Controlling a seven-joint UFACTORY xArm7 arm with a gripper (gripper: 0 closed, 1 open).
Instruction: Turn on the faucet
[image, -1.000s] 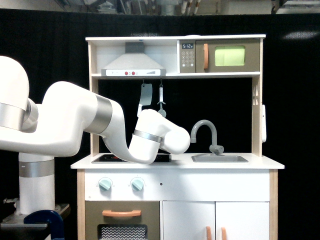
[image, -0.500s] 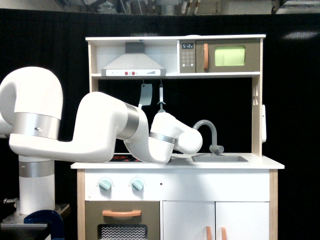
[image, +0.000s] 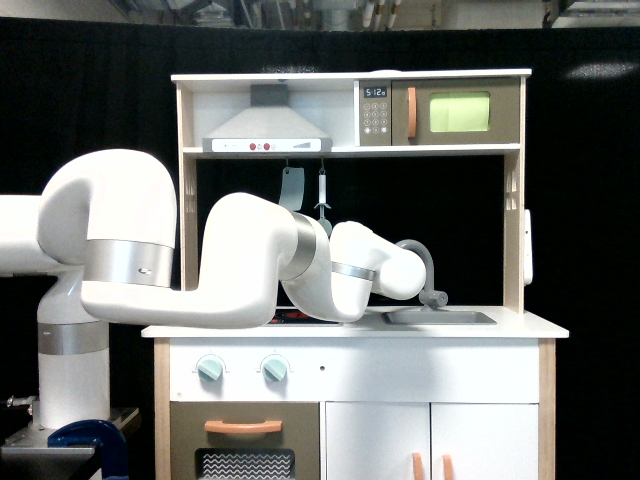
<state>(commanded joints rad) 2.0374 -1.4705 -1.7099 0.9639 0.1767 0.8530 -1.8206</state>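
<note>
The grey gooseneck faucet (image: 428, 270) stands behind the sink (image: 440, 317) on the toy kitchen's counter in the exterior view. Its small lever (image: 435, 297) sits at the base, right of the spout's column. My white arm (image: 300, 270) reaches across the counter from the exterior view's left, and its last rounded segment (image: 395, 272) covers the left part of the spout's arch. The gripper itself does not show; it is hidden behind the arm's end.
The stove top (image: 290, 316) lies under my forearm. A spatula (image: 291, 190) and another utensil (image: 322, 195) hang above the arm. Two teal knobs (image: 211, 369) sit on the front panel. A wooden side post (image: 513, 240) stands right of the sink. Hood and microwave (image: 455, 112) sit overhead.
My arm has stretched out towards the exterior view's right. Its end segment went from left of the faucet to overlapping the spout's arch. The faucet and lever look unmoved.
</note>
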